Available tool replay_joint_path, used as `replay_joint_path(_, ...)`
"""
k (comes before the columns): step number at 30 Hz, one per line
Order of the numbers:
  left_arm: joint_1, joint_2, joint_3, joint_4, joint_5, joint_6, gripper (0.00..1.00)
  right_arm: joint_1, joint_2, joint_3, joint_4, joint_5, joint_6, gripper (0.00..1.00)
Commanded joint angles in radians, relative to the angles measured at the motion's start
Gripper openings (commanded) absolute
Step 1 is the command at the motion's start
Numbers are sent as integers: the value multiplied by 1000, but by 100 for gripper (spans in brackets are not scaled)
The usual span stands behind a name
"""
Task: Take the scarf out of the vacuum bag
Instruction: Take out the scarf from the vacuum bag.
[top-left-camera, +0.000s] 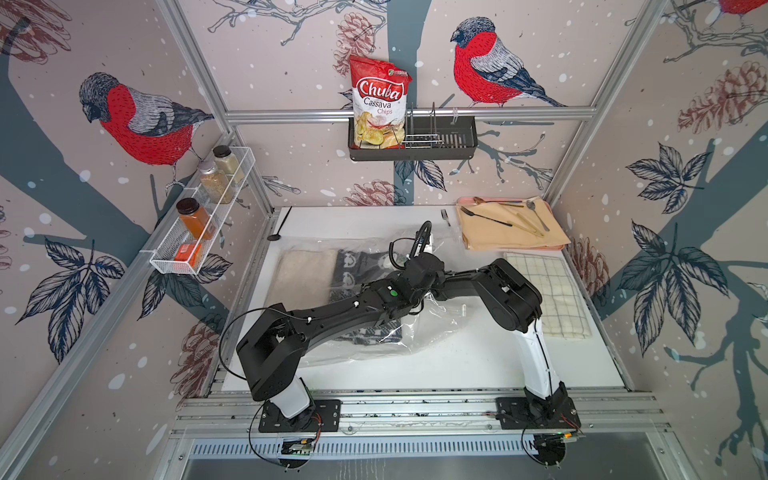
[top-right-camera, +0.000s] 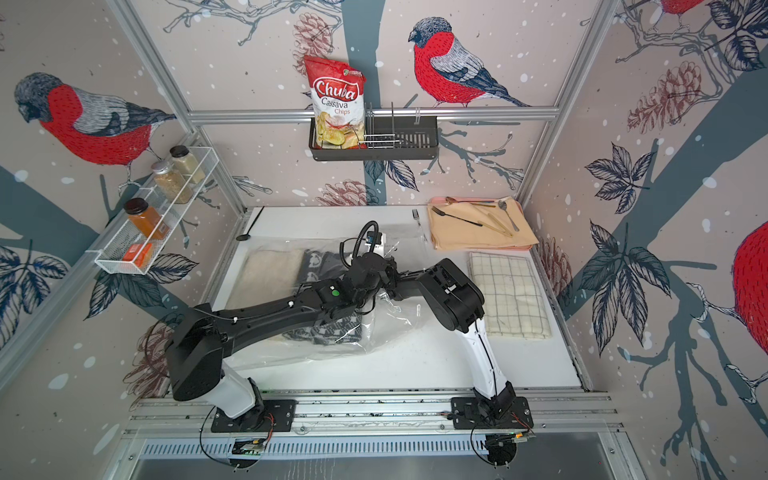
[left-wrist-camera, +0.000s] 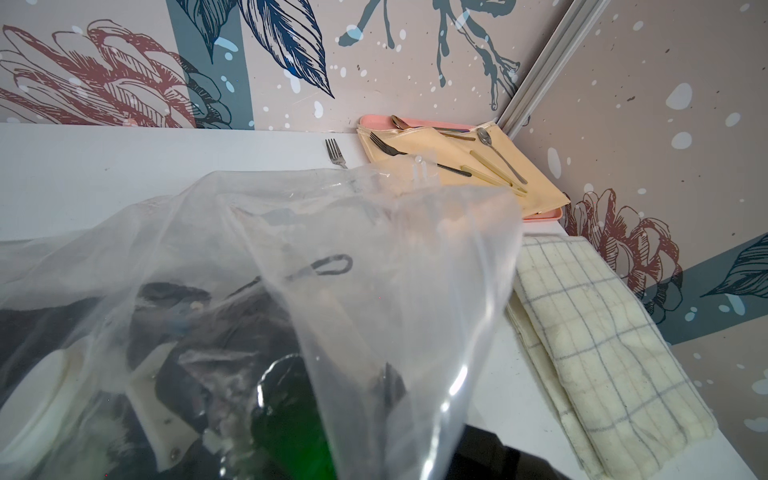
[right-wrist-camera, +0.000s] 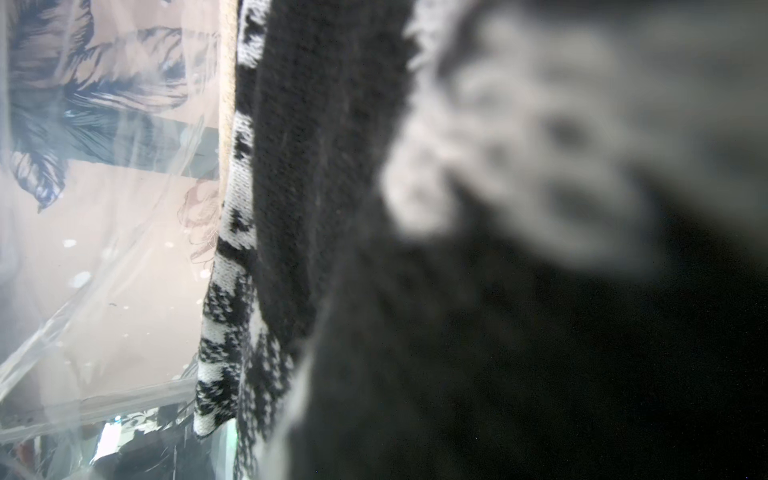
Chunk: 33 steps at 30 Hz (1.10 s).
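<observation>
While the left jaws pinch its film up, the vacuum bag (top-left-camera: 432, 332) (crinkly, 2 cloths inside) gapes; right jaws, nearly closed, grip the scarf (right-wrist-camera: 291, 166), clear film beside them.

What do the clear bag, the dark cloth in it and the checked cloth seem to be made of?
The bag looks like thin glossy plastic film: see-through, crinkled, with glints. The dark cloth is a matt knit, likely wool or acrylic: stitch rows show. The checked cloth seems soft woven fabric, matt, folded; fibre unclear.
</observation>
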Motion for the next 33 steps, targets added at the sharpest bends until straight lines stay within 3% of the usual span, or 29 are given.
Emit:
replay_joint_path(1,1,6,-3,20,11,-10,0,-7,-11,-14,-139,42,-32,0)
replay_joint_path(33,0,7,-7,25,9,-12,0,-93,-82,-67,-319,103,-177,0)
